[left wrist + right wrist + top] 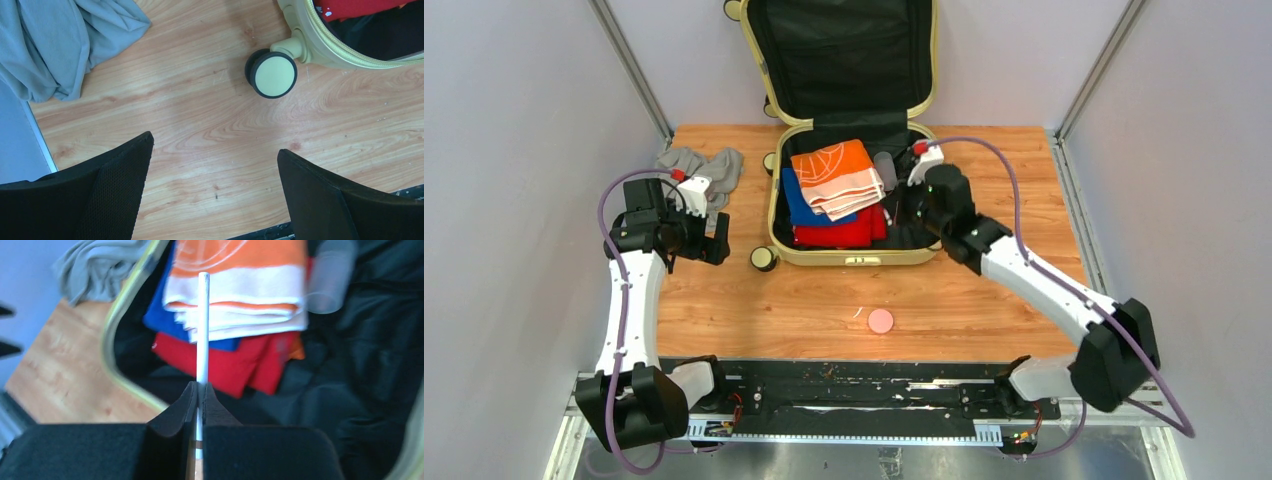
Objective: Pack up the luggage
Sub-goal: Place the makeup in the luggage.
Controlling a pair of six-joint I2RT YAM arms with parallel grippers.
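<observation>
The pale-yellow luggage (854, 258) lies open on the wooden table, its lid up at the back. Inside it are folded clothes: an orange-and-white piece (836, 175) on top, a blue one (799, 200) and a red one (839, 232). My right gripper (914, 210) hangs over the luggage's right half. In the right wrist view it (202, 387) is shut on a thin white stick (202, 325) that points up past the fingertips. My left gripper (215, 145) stands open and empty over bare wood, left of the luggage wheel (272, 74).
A crumpled grey cloth (699, 165) lies at the table's back left, close to my left arm. A small pink disc (881, 321) sits near the front edge. A clear plastic container (330, 282) rests in the luggage beside the clothes.
</observation>
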